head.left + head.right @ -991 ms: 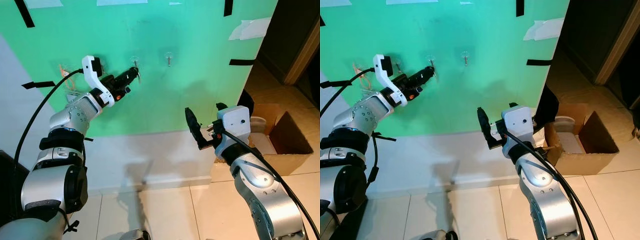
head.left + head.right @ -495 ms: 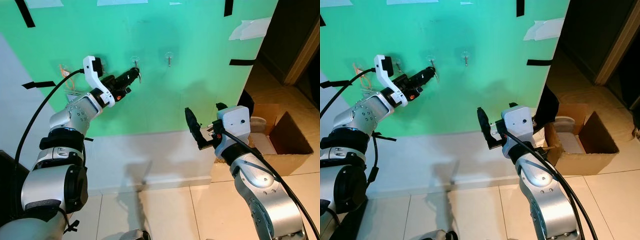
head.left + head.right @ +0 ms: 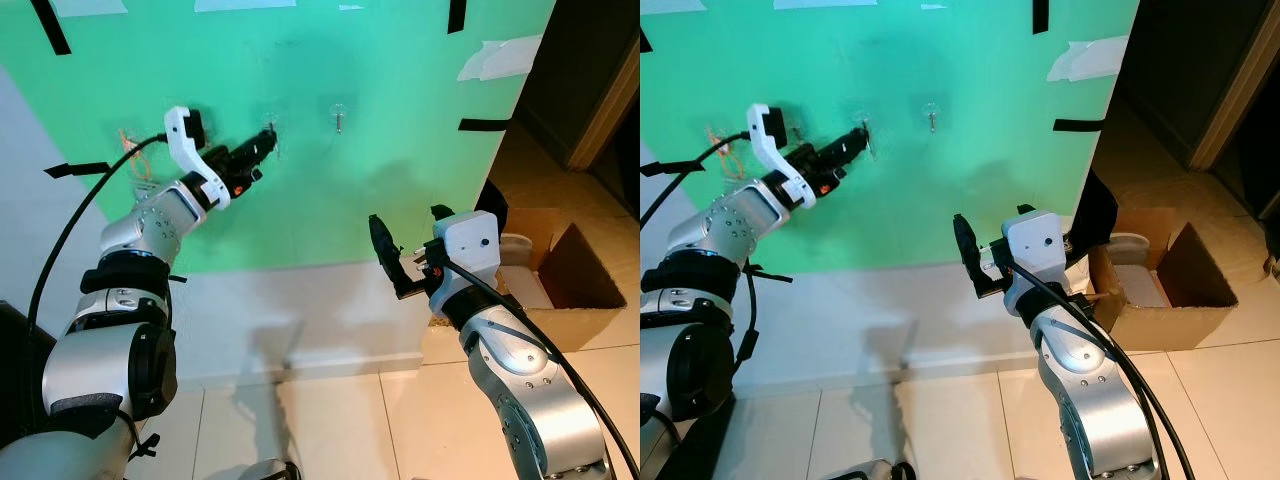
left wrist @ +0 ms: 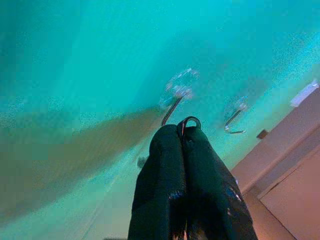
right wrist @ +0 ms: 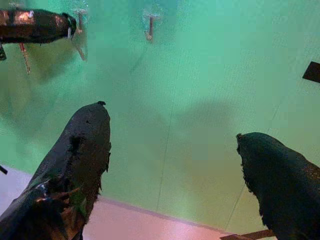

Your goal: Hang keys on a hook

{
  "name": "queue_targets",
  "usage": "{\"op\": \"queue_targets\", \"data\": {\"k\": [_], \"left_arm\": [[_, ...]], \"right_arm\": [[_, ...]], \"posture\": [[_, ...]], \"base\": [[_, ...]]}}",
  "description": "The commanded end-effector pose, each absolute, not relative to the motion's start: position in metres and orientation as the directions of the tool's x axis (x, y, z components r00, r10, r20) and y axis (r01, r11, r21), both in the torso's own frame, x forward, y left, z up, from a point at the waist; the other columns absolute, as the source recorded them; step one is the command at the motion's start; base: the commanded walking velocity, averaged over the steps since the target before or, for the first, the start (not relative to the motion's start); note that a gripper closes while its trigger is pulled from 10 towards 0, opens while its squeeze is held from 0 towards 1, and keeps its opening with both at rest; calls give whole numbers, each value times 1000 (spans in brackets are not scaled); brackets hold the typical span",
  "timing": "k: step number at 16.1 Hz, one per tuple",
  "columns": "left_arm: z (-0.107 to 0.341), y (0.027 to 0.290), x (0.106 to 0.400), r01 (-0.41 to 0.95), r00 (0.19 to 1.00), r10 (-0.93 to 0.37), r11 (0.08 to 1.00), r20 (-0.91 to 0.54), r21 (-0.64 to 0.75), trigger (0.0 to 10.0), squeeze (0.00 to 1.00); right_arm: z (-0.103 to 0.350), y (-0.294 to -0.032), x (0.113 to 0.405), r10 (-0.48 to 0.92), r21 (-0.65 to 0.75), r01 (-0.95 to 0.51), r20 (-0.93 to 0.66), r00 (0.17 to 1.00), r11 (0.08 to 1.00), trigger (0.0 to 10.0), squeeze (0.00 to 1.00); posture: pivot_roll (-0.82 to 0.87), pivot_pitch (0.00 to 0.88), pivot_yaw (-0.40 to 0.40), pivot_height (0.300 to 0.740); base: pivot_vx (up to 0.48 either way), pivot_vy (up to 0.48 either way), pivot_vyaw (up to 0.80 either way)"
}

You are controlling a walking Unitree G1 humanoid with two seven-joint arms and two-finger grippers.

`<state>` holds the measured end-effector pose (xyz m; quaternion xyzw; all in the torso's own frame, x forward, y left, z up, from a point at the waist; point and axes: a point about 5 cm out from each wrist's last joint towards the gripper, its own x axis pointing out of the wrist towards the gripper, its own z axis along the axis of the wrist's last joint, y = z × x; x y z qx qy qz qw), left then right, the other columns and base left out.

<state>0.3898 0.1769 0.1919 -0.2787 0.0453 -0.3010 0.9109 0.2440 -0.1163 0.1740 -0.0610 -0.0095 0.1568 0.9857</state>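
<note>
On the green wall (image 3: 330, 190), two small clear hooks are stuck side by side. My left gripper (image 3: 266, 139) is raised to the left hook (image 3: 270, 122), its tips touching or nearly touching it. Its fingers (image 4: 172, 165) are shut on a small key ring (image 4: 189, 121), whose loop shows at the tips just below the left hook (image 4: 176, 96). The keys themselves are hidden. The second hook (image 3: 339, 116) is bare. My right gripper (image 3: 408, 238) is held low in front of the wall, open, with nothing between its fingers (image 5: 82, 150).
An open cardboard box (image 3: 572, 270) stands on the tiled floor at the right, beside a dark doorway (image 3: 590, 80). Black tape strips (image 3: 484, 124) and white paper scraps dot the wall. Something small and orange (image 3: 127, 141) hangs on the wall left of the hooks.
My left gripper has barely moved and is still at the left hook with the key ring. The right arm has stayed where it was.
</note>
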Motion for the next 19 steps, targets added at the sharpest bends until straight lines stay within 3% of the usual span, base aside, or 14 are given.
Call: {"op": "queue_targets", "data": {"k": [1, 19], "left_arm": [[200, 181, 393, 511, 829, -553, 687, 85, -517, 10000, 0], [196, 175, 400, 466, 858, -514, 778, -2, -420, 10000, 0]], "right_arm": [[175, -115, 246, 315, -125, -313, 1, 949, 941, 10000, 0], [175, -114, 247, 319, -126, -316, 4, 948, 940, 10000, 0]], "posture": [[-148, 0, 104, 740], [-151, 0, 111, 740]], "base": [[0, 0, 0], [0, 0, 0]]}}
